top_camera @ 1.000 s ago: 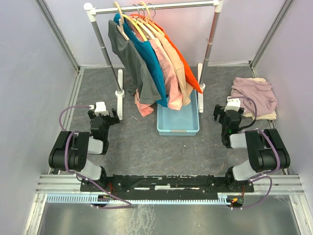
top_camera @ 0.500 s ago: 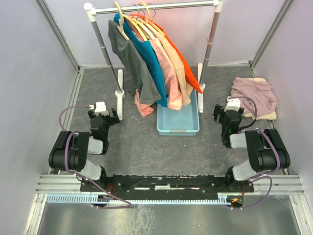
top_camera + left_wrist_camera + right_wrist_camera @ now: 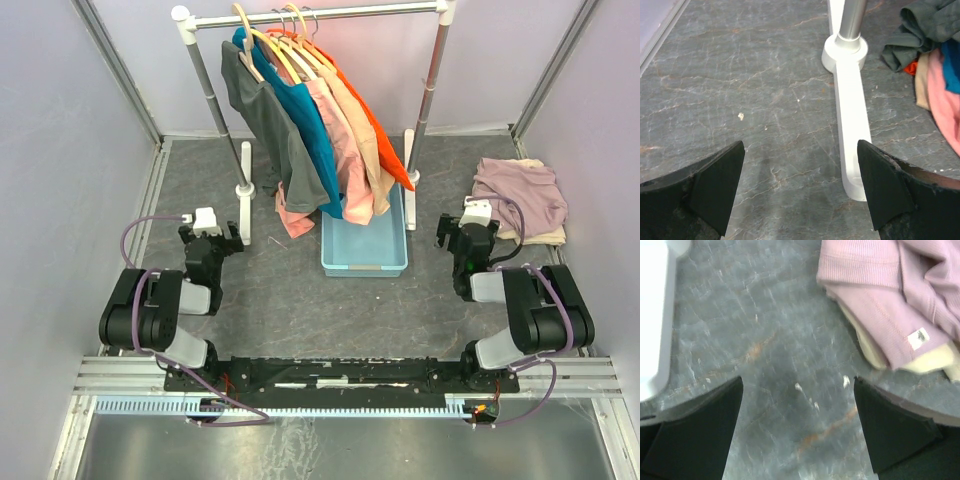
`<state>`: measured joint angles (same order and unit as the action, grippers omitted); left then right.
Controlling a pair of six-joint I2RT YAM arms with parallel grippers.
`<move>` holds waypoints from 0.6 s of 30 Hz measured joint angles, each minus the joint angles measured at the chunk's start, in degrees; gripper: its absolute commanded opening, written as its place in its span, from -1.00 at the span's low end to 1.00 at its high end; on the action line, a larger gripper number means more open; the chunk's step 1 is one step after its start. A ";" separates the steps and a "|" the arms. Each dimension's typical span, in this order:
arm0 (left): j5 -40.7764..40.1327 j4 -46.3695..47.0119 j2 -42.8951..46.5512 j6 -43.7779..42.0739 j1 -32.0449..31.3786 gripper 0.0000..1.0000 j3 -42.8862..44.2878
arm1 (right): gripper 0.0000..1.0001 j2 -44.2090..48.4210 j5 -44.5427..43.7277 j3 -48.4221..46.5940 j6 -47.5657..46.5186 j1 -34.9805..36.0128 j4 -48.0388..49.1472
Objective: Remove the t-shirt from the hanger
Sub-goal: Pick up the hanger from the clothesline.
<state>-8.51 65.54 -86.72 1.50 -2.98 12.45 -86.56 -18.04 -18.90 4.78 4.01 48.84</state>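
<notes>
Both arms sit folded low at the near edge. The left gripper [image 3: 212, 238] has its fingers spread wide with nothing between them, and the right gripper [image 3: 466, 235] is just the same, wide apart and empty.

The t-shirts hang well beyond them, at the far middle of the cell, on wooden hangers [image 3: 262, 45] hooked over a silver rail [image 3: 330, 14]. From left to right they are a grey t-shirt [image 3: 270, 130], a blue t-shirt [image 3: 315, 140], a pink t-shirt [image 3: 345, 170], a beige t-shirt [image 3: 365, 130] and an orange t-shirt [image 3: 375, 110], packed close and overlapping. Neither claw touches any of them. The left one is nearer the rack: its wrist camera looks along the rack's white foot [image 3: 850, 130], which runs away from it just inside its right finger, and the hanging hems show at the far right of that view. The right claw stands off to the right of the rack, apart from the shirts.

A light blue bin [image 3: 365, 255] lies on the floor under the right end of the row, between the two claws. At the far right, just beyond the right claw, is a heap of loose clothes: a mauve garment [image 3: 520, 195] on top of a cream garment [image 3: 920, 362] (a small white label shows on the mauve one).

The floor [image 3: 290, 290] is dark grey with a marbled, veined look. Pale lilac walls [image 3: 60, 150] close in the left, right and far sides, and a metal frame [image 3: 340, 375] carries the arm bases along the near edge.
</notes>
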 measured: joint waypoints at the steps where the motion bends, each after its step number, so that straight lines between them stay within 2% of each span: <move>1: -0.63 -0.87 0.31 0.02 0.00 0.99 0.13 | 0.99 0.61 -0.26 -0.55 0.13 -0.02 -2.23; 4: -3.50 -9.22 4.74 0.11 0.02 0.99 2.27 | 0.99 5.16 -1.27 -5.55 0.96 0.00 -15.56; 7: -6.51 -17.73 12.81 2.60 0.00 0.99 5.99 | 0.99 11.82 -2.21 -16.37 2.75 0.00 -30.95; 12: -9.90 -31.52 25.31 12.59 0.02 0.99 13.81 | 0.99 19.89 -0.83 -31.74 7.26 0.00 -45.38; 18: -6.16 -50.75 27.65 20.39 0.02 0.98 31.65 | 0.99 16.98 3.32 -56.33 11.54 0.00 -63.19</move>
<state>-14.68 14.79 -59.07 21.89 -2.96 44.10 -69.58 -14.72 -75.22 16.32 4.01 -14.35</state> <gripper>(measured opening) 0.992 0.994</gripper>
